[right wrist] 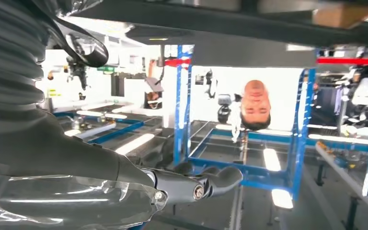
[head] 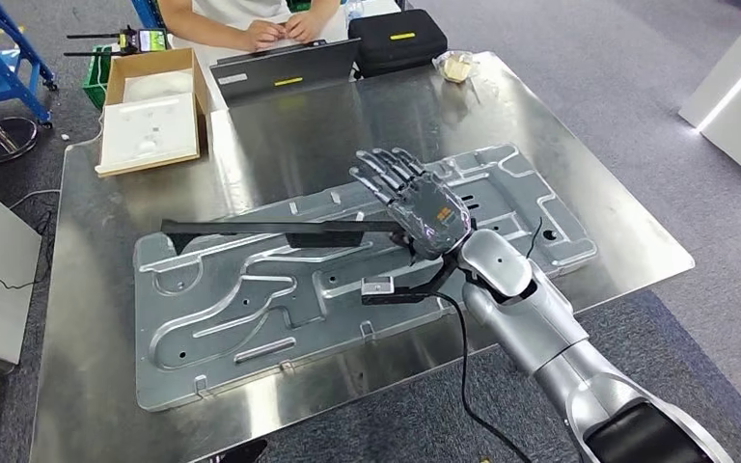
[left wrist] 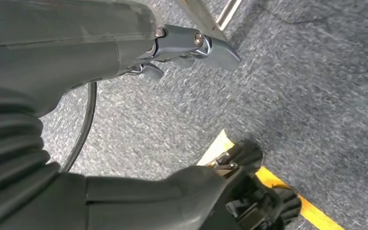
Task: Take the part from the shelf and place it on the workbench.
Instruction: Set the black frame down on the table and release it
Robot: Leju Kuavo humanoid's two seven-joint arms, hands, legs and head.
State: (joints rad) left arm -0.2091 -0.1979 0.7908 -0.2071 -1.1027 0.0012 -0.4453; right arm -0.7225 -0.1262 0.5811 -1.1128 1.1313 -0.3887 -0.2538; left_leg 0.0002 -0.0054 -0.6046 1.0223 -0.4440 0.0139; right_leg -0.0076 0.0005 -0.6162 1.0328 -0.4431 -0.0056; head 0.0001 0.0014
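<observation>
The long black bar-shaped part (head: 280, 230) lies across the metal panel on the shiny steel table (head: 87, 289); the right robot hand (head: 415, 201), fingers spread and empty, should withdraw.

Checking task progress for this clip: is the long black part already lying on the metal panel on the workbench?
Yes: the head view shows the long black part lying across the metal panel, with the right hand at its end.
</observation>
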